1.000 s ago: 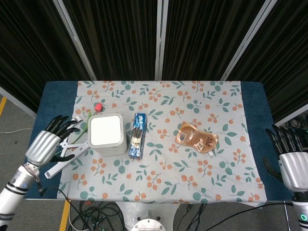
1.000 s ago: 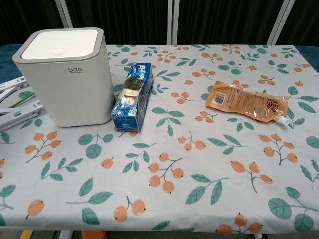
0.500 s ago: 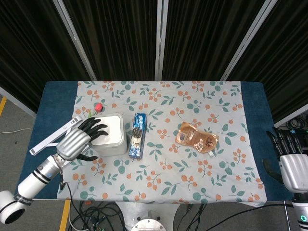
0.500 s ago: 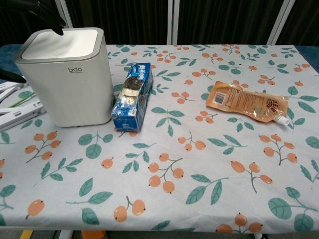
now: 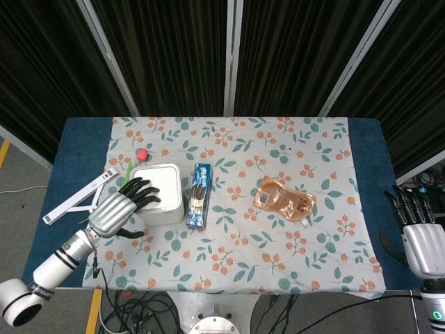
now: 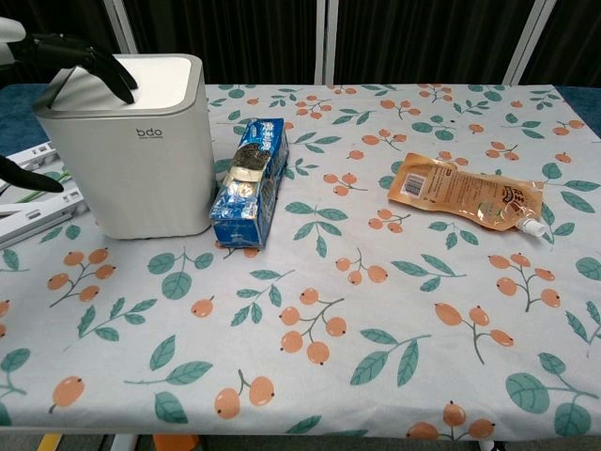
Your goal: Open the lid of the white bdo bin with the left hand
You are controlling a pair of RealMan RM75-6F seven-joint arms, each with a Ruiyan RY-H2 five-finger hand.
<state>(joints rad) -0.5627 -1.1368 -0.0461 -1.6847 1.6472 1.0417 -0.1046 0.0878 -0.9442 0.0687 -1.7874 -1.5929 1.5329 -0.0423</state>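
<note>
While the left hand [image 5: 119, 207] rests spread fingers on the bin [image 6: 127, 141], holding nothing, lid [image 5: 160, 188] looks barely pressed (not open yet), right hand [image 5: 423, 240] idle, open.

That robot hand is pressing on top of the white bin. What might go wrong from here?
The left robot hand has its fingers on the near left edge of the white bin's lid, so a push there may tip or slide the white bin. If it slides right, it could knock the blue cookie pack beside it.
</note>
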